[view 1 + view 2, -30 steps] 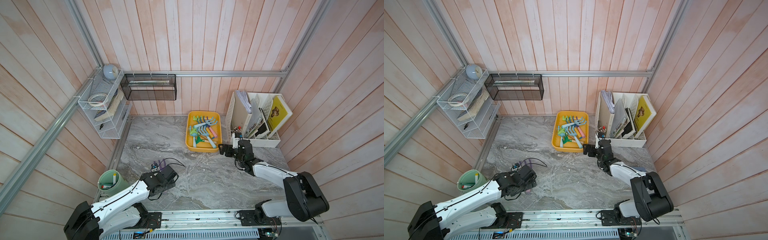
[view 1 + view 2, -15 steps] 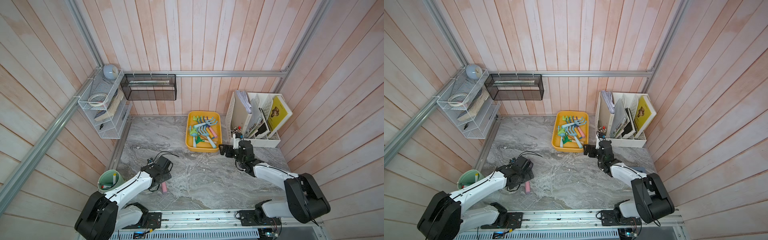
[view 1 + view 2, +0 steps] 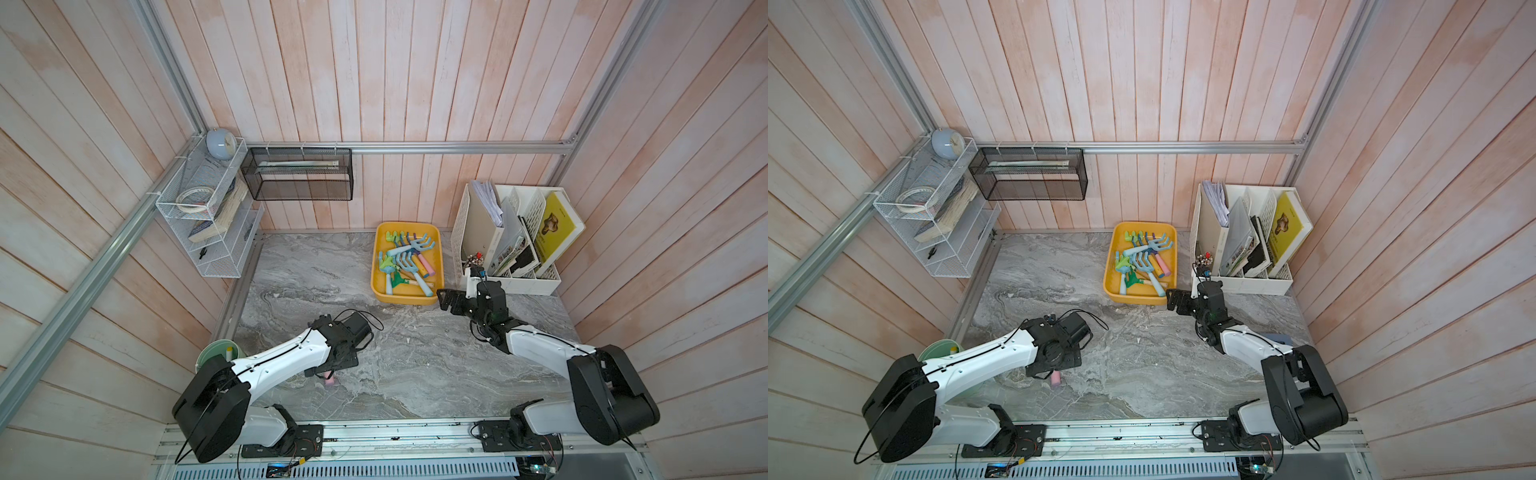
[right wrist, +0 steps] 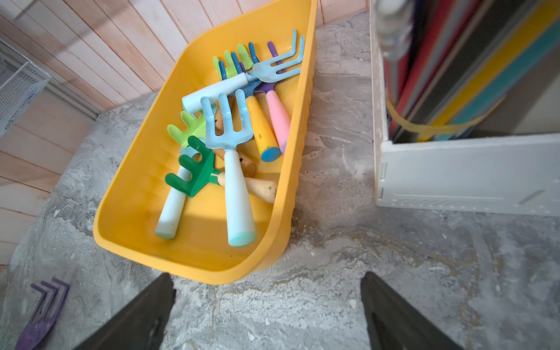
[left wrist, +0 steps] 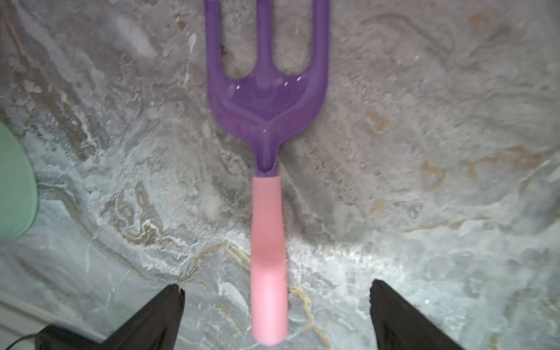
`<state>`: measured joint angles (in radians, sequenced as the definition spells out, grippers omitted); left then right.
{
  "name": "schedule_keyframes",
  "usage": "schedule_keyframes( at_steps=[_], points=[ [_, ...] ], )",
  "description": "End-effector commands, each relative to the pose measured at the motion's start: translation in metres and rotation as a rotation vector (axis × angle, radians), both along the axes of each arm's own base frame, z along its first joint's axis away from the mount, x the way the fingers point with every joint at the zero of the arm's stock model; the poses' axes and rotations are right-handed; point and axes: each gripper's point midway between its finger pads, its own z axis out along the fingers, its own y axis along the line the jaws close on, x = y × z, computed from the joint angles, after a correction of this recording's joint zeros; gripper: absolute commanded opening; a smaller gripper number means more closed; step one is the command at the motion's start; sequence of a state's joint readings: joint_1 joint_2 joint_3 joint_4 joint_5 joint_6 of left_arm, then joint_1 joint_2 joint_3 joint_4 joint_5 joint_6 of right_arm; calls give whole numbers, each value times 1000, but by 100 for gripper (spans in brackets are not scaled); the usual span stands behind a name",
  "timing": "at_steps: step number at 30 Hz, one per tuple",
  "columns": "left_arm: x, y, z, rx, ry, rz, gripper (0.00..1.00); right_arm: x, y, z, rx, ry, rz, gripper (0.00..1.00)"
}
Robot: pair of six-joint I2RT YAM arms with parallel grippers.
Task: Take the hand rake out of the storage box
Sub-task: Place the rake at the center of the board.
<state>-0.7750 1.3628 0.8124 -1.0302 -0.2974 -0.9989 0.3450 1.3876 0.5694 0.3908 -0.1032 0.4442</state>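
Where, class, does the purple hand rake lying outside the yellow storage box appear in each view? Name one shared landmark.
Top view: purple hand rake low centre-left, only pink handle tip showing.
Top view: same, pink tip.
Left wrist: whole rake mid-frame, open left gripper above its handle.
Right wrist: purple tines at frame edge, near the storage box.
Landmark: storage box, in all but the left wrist.

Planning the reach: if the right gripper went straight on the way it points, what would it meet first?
Probably the near wall of the storage box, right ahead of the open right gripper; its height is hard to judge.
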Motion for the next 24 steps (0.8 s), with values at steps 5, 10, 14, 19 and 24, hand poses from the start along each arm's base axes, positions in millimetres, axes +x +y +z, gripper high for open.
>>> schedule_keyframes(
  at_steps=[5,10,14,19,24],
  points=[
    [-40,23,-7,114,113,19,100,2,1,-1,14,-3,2,98],
    [-45,26,-13,112,122,28,100,2,1,0,15,-3,0,98],
    [-45,26,-13,122,126,33,100,1,1,0,16,-3,0,98],
    [-45,29,-18,184,167,35,100,1,0,-1,16,-2,-1,98],
    [-46,32,-8,182,145,73,100,2,1,-3,17,2,-1,98]
  ],
)
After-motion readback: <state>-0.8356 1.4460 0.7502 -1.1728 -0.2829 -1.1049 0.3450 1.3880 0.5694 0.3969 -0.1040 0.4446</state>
